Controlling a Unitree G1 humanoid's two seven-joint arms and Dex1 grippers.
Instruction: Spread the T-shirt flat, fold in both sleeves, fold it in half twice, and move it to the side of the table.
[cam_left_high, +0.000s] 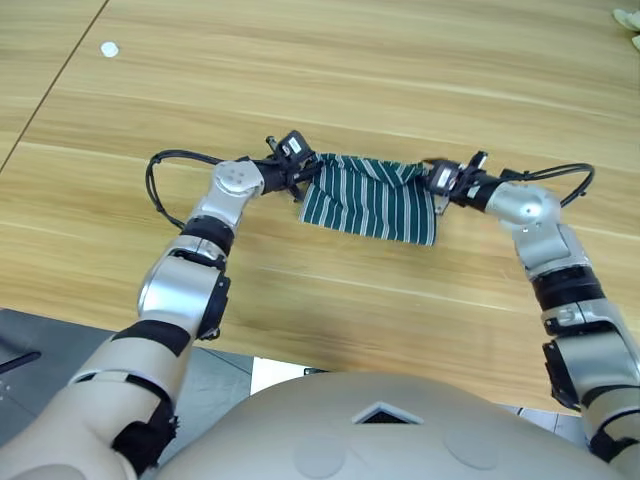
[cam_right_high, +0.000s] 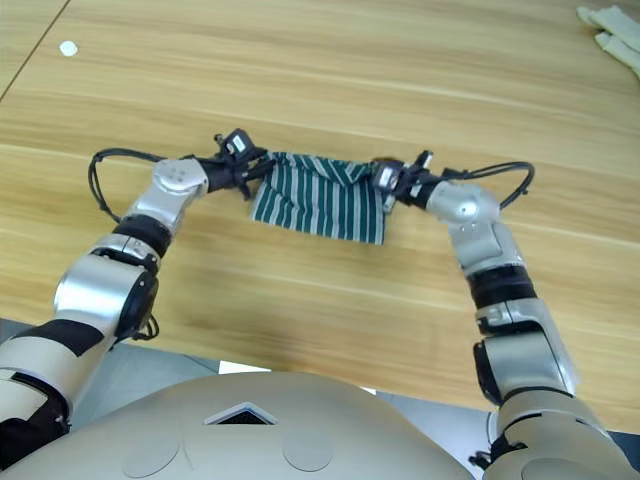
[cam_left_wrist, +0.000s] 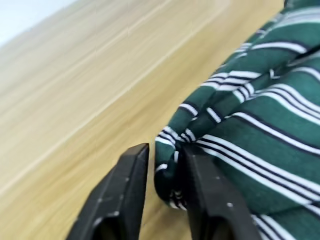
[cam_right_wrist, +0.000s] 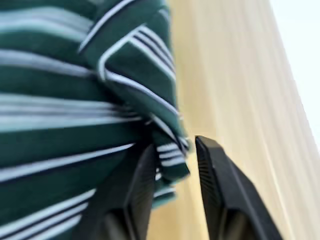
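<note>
Both left gripper (cam_left_wrist: 165, 151) and right gripper (cam_right_wrist: 176, 146) pinch T-shirt (cam_left_high: 370, 200).

We find no lettering, number, label or sign that we can read, neither on the dark green, white-striped T-shirt (cam_left_high: 370, 198) nor on the pale wooden table (cam_left_high: 400, 60).
</note>
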